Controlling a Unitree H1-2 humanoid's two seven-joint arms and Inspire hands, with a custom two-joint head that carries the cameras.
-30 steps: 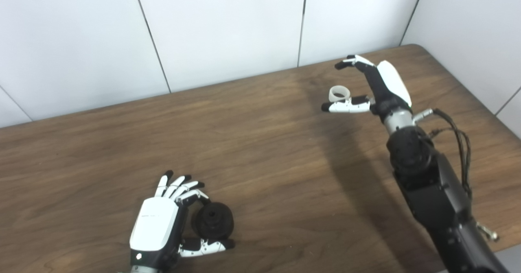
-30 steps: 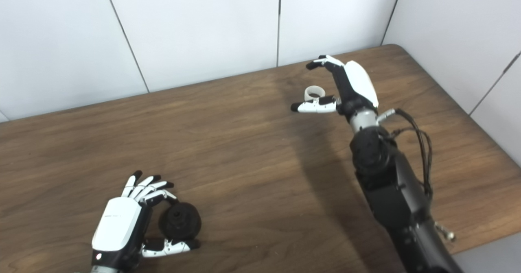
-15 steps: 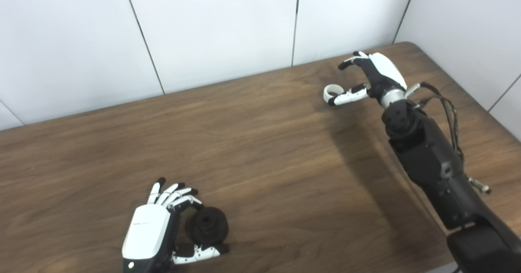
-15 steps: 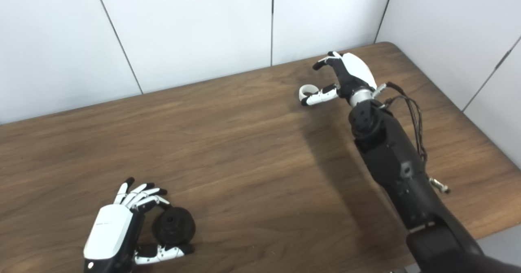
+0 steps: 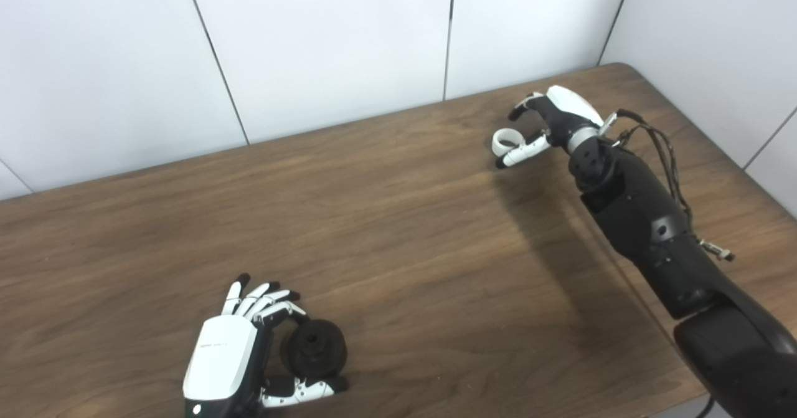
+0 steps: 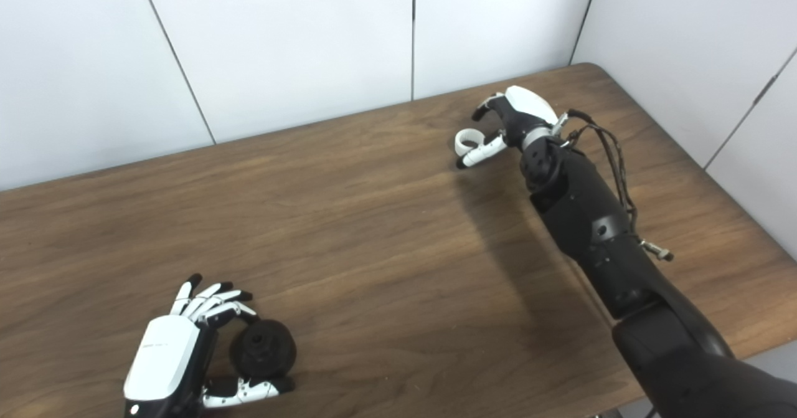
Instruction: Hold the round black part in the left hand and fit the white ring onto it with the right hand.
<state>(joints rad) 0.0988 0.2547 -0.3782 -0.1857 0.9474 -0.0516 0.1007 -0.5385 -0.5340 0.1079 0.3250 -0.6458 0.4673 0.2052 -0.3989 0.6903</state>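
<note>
Over the last second the right hand (image 5: 556, 119) has dropped from above the table (image 5: 398, 218) down to the white ring (image 5: 502, 140) at the far right, and its thumb, which was level beside the ring, now slants down with its tip near the wood. That suggests the reach is over and the pinch is about to begin; the ring looks to be resting on the table, not yet lifted. It sits in the gap of the right hand, just against the thumb on the near side, with the curled fingers (image 5: 520, 107) arched over its far side and apart from it, so the hand is spread around the ring rather than closed on it. At the near left, the left hand (image 5: 227, 359) has kept its place: fingers and thumb cup the round black part (image 5: 313, 356) from far and near sides, though whether they truly clamp it or only rest against it is hard to tell.
</note>
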